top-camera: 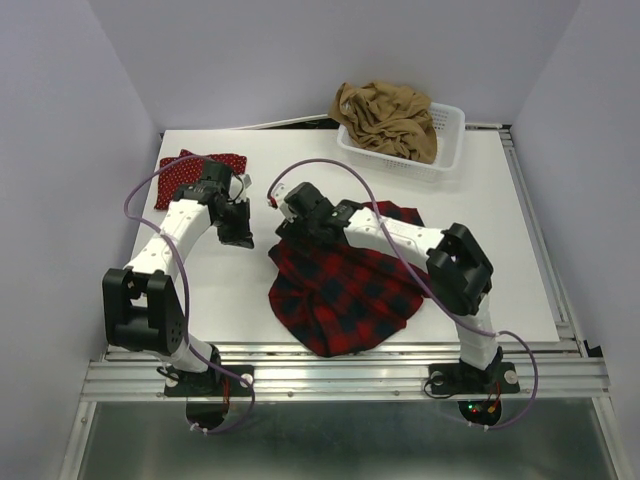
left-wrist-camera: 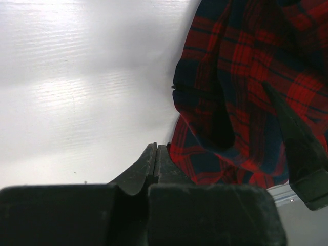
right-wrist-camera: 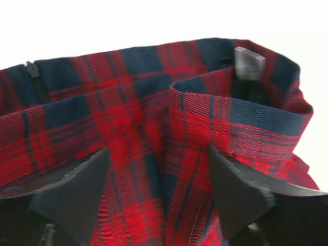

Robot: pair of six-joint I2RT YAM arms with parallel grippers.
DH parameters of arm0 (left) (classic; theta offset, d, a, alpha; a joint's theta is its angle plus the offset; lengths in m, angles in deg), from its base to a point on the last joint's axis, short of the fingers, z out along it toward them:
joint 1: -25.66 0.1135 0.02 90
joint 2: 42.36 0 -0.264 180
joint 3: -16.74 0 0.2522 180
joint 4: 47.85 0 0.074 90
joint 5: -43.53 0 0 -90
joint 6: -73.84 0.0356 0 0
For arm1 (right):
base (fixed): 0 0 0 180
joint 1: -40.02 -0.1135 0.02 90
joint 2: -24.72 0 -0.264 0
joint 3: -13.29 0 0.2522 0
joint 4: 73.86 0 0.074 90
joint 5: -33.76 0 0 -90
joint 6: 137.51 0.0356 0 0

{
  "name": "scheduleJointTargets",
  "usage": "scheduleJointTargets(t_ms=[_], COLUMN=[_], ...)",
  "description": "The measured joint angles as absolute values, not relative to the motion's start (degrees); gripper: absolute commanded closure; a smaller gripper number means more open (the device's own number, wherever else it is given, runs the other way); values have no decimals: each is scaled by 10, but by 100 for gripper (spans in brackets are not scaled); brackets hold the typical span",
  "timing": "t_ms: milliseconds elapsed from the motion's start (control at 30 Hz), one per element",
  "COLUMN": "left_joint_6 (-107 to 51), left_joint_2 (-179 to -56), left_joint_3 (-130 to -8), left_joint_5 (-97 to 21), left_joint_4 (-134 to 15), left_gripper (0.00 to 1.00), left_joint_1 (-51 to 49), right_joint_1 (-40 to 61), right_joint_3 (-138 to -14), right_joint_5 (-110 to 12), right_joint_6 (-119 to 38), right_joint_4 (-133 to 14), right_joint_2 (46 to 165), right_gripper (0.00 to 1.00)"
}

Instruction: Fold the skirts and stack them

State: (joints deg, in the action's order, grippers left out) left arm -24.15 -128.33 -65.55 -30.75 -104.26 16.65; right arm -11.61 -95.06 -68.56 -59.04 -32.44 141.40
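The red-and-black plaid skirt (top-camera: pixel 345 290) lies rumpled in the middle of the table, its zip and label showing in the right wrist view. My right gripper (top-camera: pixel 285 205) hovers over its back-left waistband, jaws open, with a raised fold of plaid cloth (right-wrist-camera: pixel 169 102) between the fingers (right-wrist-camera: pixel 77 189). My left gripper (top-camera: pixel 240 235) is shut with nothing between its fingertips (left-wrist-camera: pixel 154 156), high over bare table just left of the plaid skirt (left-wrist-camera: pixel 241 77). The red dotted skirt (top-camera: pixel 200 178) lies folded at the back left. The tan skirt (top-camera: pixel 385 120) is heaped in the basket.
The white mesh basket (top-camera: pixel 445 150) stands at the back right corner of the white table (top-camera: pixel 220 300). A finger of the right gripper (left-wrist-camera: pixel 302 154) shows at the right of the left wrist view. Purple cables arc over both arms.
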Motion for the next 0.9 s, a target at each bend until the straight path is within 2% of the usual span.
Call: scheduleJointTargets(t_ms=[267, 433, 467, 533, 567, 667, 767, 800, 867, 900], left_joint_6=[-242, -241, -242, -242, -242, -243, -244, -244, -245, -246], left_joint_2=[-1280, -1280, -1280, -1279, -1279, -1274, -1265, -1261, -1256, -1254], left_joint_3=[-649, -649, -649, -649, -649, -649, -649, -649, -649, -649], left_joint_5=[-299, -299, -298, -297, -297, -294, -292, -291, -288, -286], left_joint_4=[-1040, -1039, -1039, -1039, -1039, -1039, -1039, -1039, -1038, -1039], left_gripper=[99, 82, 71, 64, 58, 52, 43, 36, 36, 32], left_joint_1=[167, 167, 167, 167, 167, 167, 167, 167, 167, 167], right_joint_1=[-130, -130, -130, -129, -128, -122, -114, -111, -108, -106], right_joint_3=[-956, -961, -961, -961, -961, -961, -961, -961, -961, -961], right_joint_5=[-726, -750, -754, -759, -762, -770, -770, -768, -757, -752], right_joint_6=[-633, -645, -647, -649, -651, -656, -658, -659, -660, -660], right_joint_4=[-326, -327, -327, -327, -327, -328, -329, -329, -327, -326], right_joint_2=[1379, 1373, 1373, 1375, 1377, 1391, 1416, 1427, 1439, 1442], right_gripper=[5, 0, 0, 0, 0, 0, 2, 6, 21, 37])
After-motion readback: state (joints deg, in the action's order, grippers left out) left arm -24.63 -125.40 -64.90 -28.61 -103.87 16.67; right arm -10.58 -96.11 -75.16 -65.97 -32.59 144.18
